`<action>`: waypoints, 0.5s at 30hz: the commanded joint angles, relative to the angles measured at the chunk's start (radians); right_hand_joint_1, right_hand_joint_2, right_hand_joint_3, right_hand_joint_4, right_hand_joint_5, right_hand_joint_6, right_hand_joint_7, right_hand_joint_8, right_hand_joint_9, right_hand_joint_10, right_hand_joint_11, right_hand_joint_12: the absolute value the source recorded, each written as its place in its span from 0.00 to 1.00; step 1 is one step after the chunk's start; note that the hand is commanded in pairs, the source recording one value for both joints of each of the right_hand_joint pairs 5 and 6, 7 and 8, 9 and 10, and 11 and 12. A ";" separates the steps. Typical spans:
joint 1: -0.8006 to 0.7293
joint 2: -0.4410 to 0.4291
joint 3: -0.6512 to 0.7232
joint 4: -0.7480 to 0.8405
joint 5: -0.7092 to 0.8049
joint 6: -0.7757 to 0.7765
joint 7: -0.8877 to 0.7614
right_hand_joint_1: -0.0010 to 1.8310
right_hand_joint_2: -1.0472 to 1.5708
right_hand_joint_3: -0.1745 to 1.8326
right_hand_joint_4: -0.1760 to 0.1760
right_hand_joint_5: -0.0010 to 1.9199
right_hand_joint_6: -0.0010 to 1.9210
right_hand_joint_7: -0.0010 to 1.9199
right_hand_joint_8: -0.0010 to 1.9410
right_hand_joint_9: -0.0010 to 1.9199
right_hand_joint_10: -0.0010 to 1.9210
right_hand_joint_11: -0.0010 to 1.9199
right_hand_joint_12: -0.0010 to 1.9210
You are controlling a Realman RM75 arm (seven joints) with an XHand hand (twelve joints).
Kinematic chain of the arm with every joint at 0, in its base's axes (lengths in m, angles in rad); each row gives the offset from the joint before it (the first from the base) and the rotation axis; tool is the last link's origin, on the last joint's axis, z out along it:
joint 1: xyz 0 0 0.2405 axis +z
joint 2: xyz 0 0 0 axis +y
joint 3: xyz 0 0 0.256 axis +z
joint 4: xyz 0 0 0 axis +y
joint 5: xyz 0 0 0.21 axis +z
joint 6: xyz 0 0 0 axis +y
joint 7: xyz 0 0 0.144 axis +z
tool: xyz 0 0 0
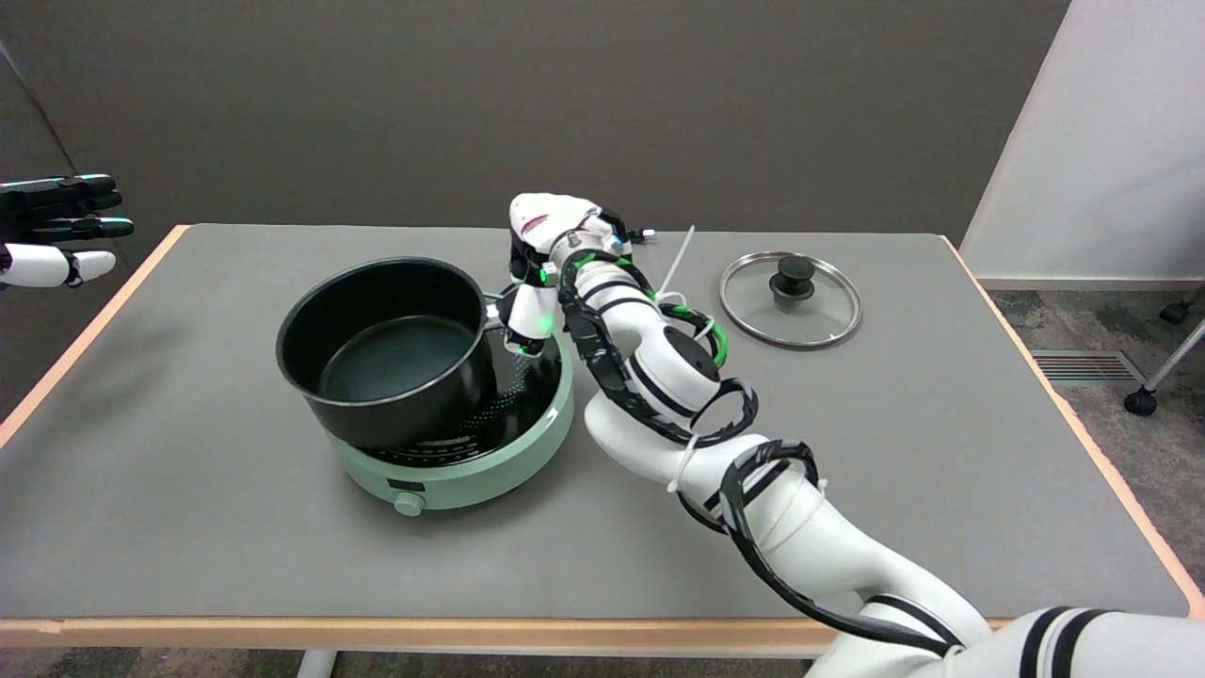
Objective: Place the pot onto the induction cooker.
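A black pot [386, 353] with no lid stands on the left part of the pale green round induction cooker [471, 452], overhanging its left rim. The cooker's black top shows bare to the right of the pot. My right hand [538, 273] reaches in from the right and grips the pot's handle at the pot's right side; the handle itself is mostly hidden under the fingers. Whether the pot rests fully flat or is slightly lifted, I cannot tell.
A glass lid [791, 301] with a black knob lies flat on the grey table [188, 527] at the back right. A thin white cable tie sticks up from my right arm's wrist, left of the lid. The idle left hand [56, 231] hangs at the upper left.
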 commanded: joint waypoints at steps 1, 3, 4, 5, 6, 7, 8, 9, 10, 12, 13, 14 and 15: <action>-0.050 0.033 0.009 0.092 -0.080 -0.019 -0.004 0.73 0.28 1.00 0.16 0.88 0.88 0.88 0.87 0.88 0.88 0.88 0.88; -0.051 0.040 0.010 0.092 -0.079 -0.019 -0.002 0.73 0.29 1.00 0.16 0.88 0.88 0.88 0.87 0.88 0.88 0.88 0.88; -0.052 0.043 0.011 0.092 -0.077 -0.019 -0.002 0.73 0.29 1.00 0.16 0.88 0.88 0.88 0.87 0.88 0.88 0.88 0.88; -0.053 0.046 0.012 0.093 -0.075 -0.019 -0.001 0.73 0.29 1.00 0.16 0.88 0.88 0.88 0.87 0.88 0.88 0.88 0.88; -0.055 0.050 0.012 0.094 -0.073 -0.019 0.000 0.73 0.29 1.00 0.16 0.88 0.88 0.88 0.87 0.88 0.88 0.88 0.88; -0.056 0.053 0.012 0.094 -0.072 -0.019 0.000 0.73 0.30 1.00 0.16 0.88 0.88 0.88 0.87 0.88 0.88 0.88 0.88; -0.058 0.056 0.014 0.096 -0.071 -0.019 0.000 0.73 0.30 1.00 0.16 0.88 0.88 0.88 0.87 0.88 0.88 0.88 0.88; -0.060 0.058 0.015 0.097 -0.071 -0.019 0.000 0.73 0.30 1.00 0.16 0.88 0.88 0.88 0.87 0.88 0.88 0.88 0.88; -0.062 0.060 0.016 0.099 -0.070 -0.019 0.000 0.73 0.30 1.00 0.17 0.88 0.88 0.88 0.87 0.88 0.88 0.88 0.88; -0.067 0.063 0.019 0.105 -0.069 -0.019 0.000 0.73 0.30 1.00 0.17 0.88 0.88 0.88 0.87 0.88 0.88 0.88 0.88; -0.069 0.064 0.021 0.107 -0.069 -0.019 0.000 0.73 0.30 1.00 0.17 0.88 0.87 0.88 0.87 0.88 0.87 0.88 0.87; -0.072 0.065 0.021 0.109 -0.069 -0.019 0.000 0.73 0.30 1.00 0.17 0.88 0.87 0.88 0.87 0.88 0.87 0.88 0.87; -0.076 0.065 0.021 0.110 -0.069 -0.019 0.000 0.73 0.30 1.00 0.17 0.87 0.87 0.87 0.87 0.87 0.87 0.87 0.87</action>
